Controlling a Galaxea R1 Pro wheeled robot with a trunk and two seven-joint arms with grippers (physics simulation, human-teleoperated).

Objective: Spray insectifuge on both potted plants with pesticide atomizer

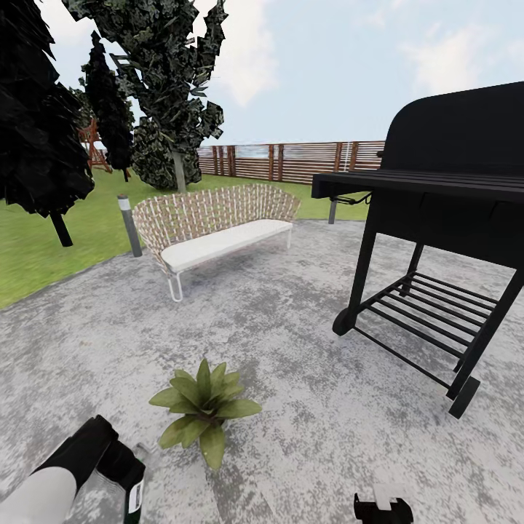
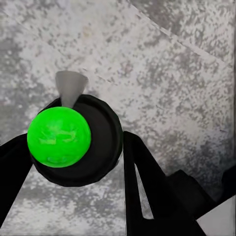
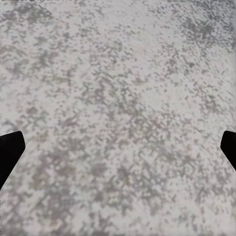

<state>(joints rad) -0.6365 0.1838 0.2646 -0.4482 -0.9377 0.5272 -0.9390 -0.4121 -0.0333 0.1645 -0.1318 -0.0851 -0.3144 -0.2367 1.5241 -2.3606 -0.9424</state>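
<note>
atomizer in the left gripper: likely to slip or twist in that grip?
Probably rigid: the atomizer looks like a hard, rounded bottle, so it shouldn't deform. Its curved, glossy-looking body between the left gripper's fingers may let it rotate or slip somewhat. Likely light, since it is small beside the potted plant.

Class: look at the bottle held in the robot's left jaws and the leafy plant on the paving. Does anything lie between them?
Nothing visible does. The pesticide atomizer sits in the left gripper, and bare stone paving separates it from the potted plant.
</note>
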